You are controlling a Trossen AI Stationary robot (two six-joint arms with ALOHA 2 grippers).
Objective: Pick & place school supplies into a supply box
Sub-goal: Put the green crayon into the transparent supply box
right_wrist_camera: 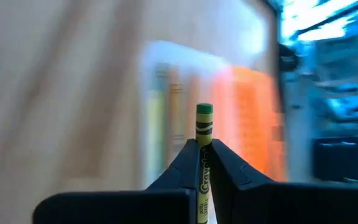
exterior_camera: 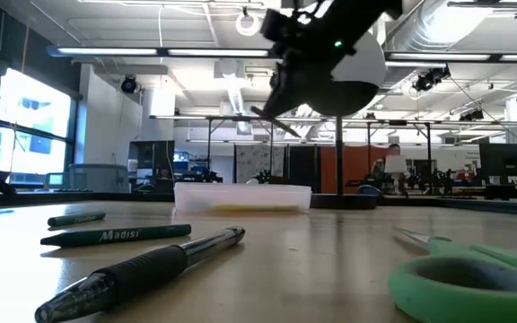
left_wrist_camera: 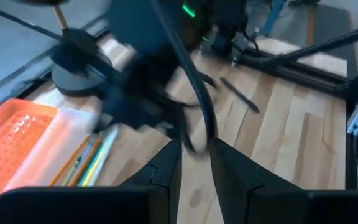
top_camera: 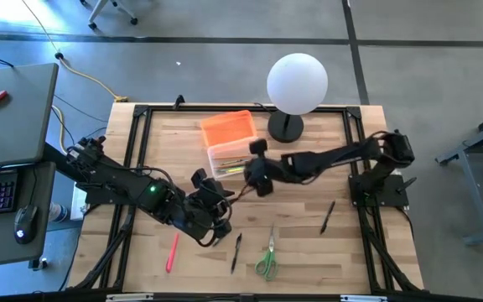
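green crayon [right_wrist_camera: 204, 144] sits pinched in the right gripper [right_wrist_camera: 204, 155] beside the clear supply box [top_camera: 230, 157].

Even, bright overhead light falls on the pale wooden surface [top_camera: 309, 252] in the high view, with only soft, short shadows under the arms. In the low view, ceiling strip lights and the left windows glare — the nearest things, a clear-barrelled black-grip pen [exterior_camera: 142, 267] and green plastic scissor handles [exterior_camera: 474, 278], are in focus. The left wrist view smears the dark arm ahead. The right wrist view is heavily motion-blurred; only the yellow-and-green wax crayon [right_wrist_camera: 203, 146] stays sharp.
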